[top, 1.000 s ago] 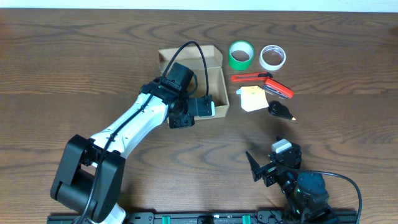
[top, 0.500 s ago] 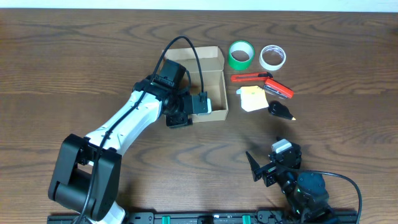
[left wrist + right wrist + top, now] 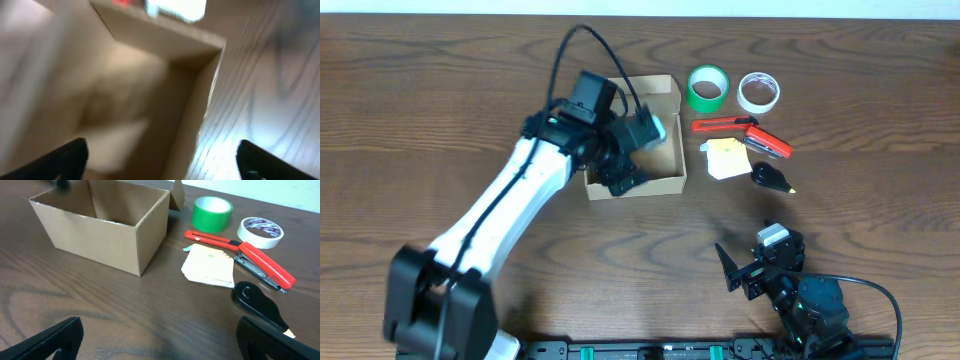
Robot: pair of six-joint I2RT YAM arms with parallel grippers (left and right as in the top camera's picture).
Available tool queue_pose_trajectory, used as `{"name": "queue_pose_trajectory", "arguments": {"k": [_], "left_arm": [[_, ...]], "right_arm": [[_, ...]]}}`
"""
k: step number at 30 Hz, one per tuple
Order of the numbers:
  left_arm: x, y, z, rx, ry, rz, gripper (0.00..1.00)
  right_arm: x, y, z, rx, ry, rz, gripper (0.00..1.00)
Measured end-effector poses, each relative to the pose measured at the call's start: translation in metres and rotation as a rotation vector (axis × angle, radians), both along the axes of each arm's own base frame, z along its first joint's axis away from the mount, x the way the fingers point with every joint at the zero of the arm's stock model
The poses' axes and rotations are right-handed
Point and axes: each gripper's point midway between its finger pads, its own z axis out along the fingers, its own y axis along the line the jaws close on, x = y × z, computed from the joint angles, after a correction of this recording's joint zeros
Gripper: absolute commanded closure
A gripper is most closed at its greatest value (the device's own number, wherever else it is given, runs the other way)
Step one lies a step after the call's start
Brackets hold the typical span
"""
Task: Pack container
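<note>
Cardboard container (image 3: 665,183) just below wide-open, empty left fingers (image 3: 65,157); right fingers (image 3: 55,335) wide-open, empty, well apart

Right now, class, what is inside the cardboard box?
Bare brown floor shows in the box; a blurred pale patch cannot be identified. The left claw above covers the rest.

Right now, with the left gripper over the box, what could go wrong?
1. The left gripper hangs open right at the rim of the box; pulling away could catch a wall and drag it.
2. The green tape and cutter lie close beside the box; a shoved box could push them.
</note>
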Motion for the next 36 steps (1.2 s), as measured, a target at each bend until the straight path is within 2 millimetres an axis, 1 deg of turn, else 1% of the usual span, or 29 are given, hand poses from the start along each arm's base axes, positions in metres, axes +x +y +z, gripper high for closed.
{"name": "queue_pose_trajectory", "arguments": {"k": [2, 3, 5, 6, 9, 11, 14, 18, 22, 25, 28, 31, 34, 36], "left_arm": [[0.003, 0.001, 0.026, -0.037, -0.027, 0.065, 0.07], [0.004, 0.004, 0.035, -0.042, -0.035, 0.109, 0.07], [0.007, 0.017, 0.044, -0.023, -0.034, 0.236, 0.04], [0.009, 0.024, 0.044, -0.007, -0.027, 0.297, 0.05], [0.017, 0.046, 0.034, 0.043, 0.017, 0.501, 0.09], [0.024, 0.062, 0.025, 0.058, 0.059, 0.645, 0.09], [0.032, 0.084, 0.011, 0.066, 0.117, 0.816, 0.07], [0.04, 0.102, -0.006, 0.067, 0.184, 0.954, 0.11], [0.041, 0.103, -0.026, 0.094, 0.235, 0.988, 0.14], [0.04, 0.102, -0.044, 0.125, 0.274, 0.997, 0.2], [0.04, 0.103, -0.059, 0.156, 0.302, 1.003, 0.21], [0.04, 0.107, -0.069, 0.19, 0.306, 1.011, 0.22], [0.041, 0.11, -0.072, 0.209, 0.296, 1.019, 0.23], [0.041, 0.112, -0.072, 0.216, 0.29, 1.021, 0.26]], "right_arm": [[0.0, 0.0, 0.0, 0.0, 0.0, 0.0, 0.01], [0.0, 0.0, 0.0, 0.0, 0.0, 0.0, 0.01], [0.0, 0.0, 0.0, 0.0, 0.0, 0.0, 0.01], [0.0, 0.0, 0.0, 0.0, 0.0, 0.0, 0.01], [0.0, 0.0, 0.0, 0.0, 0.0, 0.0, 0.01], [0.0, 0.0, 0.0, 0.0, 0.0, 0.0, 0.01], [0.0, 0.0, 0.0, 0.0, 0.0, 0.0, 0.01], [0.0, 0.0, 0.0, 0.0, 0.0, 0.0, 0.01], [0.0, 0.0, 0.0, 0.0, 0.0, 0.0, 0.01], [0.0, 0.0, 0.0, 0.0, 0.0, 0.0, 0.01], [0.0, 0.0, 0.0, 0.0, 0.0, 0.0, 0.01], [0.0, 0.0, 0.0, 0.0, 0.0, 0.0, 0.01], [0.0, 0.0, 0.0, 0.0, 0.0, 0.0, 0.01], [0.0, 0.0, 0.0, 0.0, 0.0, 0.0, 0.01]]}}
